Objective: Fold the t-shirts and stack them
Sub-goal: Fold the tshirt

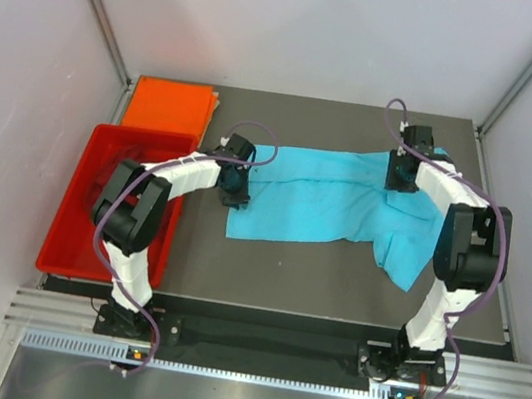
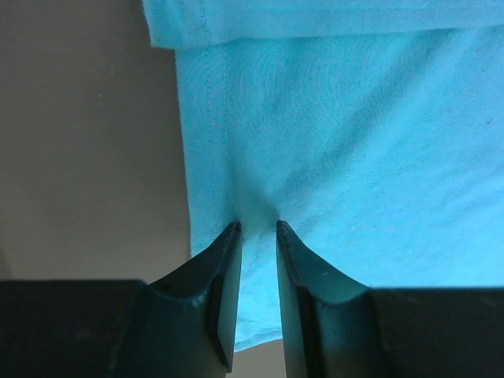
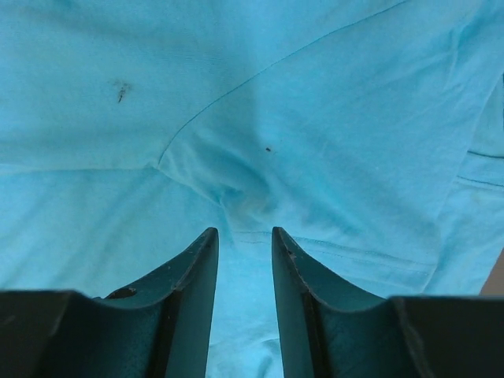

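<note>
My left claw (image 2: 257,227) and right claw (image 3: 244,231) both are still closing on the blue shirt (image 1: 328,194), spread on the tabletop (image 1: 285,273) between them; I should then lift evenly, keeping the cloth taut.

Left arm (image 1: 184,171) and right arm (image 1: 443,184) were built alike: white shells on the links, bulky black housings at the joints. A purple cable (image 1: 389,113) ran in loose loops along each arm, down to the black bases (image 1: 121,318) at the worktop's near edge. Left gripper (image 2: 258,228) and right gripper (image 3: 244,232) matched: two matte black fingers (image 2: 216,276), broad at the root, tapering to thin tips. One right finger had a small round recess (image 3: 120,293).
</note>
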### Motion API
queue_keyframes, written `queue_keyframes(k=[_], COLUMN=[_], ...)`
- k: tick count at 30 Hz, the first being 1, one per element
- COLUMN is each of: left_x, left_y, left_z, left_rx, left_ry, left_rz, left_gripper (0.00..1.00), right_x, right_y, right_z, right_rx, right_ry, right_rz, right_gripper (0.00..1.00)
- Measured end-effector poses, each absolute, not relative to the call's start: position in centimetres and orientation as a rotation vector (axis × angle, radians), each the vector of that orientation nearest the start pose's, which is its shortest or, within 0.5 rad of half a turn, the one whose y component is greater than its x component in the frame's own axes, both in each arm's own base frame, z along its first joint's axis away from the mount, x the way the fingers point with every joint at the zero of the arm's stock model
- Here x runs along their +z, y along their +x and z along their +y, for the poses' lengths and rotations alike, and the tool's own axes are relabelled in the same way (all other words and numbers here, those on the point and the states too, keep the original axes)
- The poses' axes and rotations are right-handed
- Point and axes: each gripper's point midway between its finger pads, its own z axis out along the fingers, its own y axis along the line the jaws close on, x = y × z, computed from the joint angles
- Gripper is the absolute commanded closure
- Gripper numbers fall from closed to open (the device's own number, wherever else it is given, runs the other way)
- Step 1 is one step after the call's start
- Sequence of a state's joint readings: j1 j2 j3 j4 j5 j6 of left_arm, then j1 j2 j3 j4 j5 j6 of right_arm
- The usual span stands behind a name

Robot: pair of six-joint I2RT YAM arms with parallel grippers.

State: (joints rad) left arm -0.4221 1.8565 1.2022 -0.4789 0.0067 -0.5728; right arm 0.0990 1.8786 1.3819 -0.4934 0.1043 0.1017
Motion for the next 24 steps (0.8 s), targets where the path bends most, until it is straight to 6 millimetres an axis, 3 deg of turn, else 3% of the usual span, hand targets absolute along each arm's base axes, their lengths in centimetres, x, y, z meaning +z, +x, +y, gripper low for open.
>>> queue_keyframes(k=[8, 18, 22, 24], left_x=[2.3, 2.3, 2.3, 2.3], left_y=[35.4, 35.4, 35.4, 35.5], left_z=[-18.2, -18.1, -18.0, -18.0], left_rx=[-0.238, -0.223, -0.219, -0.215], left_ry=[-0.218, -0.246, -0.253, -0.258], left_rz=[2.712, 2.694, 2.693, 2.692], left_gripper=[0.73, 0.75, 0.75, 0.76], right_x=[6.3, 4.0, 3.4, 3.2], right_y=[43.9, 43.2, 43.1, 43.1], right_z=[3.1, 3.0, 3.1, 3.0], right_rx=[-0.172, -0.178, -0.177, -0.185], right_ry=[-0.007, -0.013, -0.017, -0.018], right_rz=[2.556, 2.598, 2.61, 2.615], right_gripper=[0.7, 0.72, 0.79, 0.9])
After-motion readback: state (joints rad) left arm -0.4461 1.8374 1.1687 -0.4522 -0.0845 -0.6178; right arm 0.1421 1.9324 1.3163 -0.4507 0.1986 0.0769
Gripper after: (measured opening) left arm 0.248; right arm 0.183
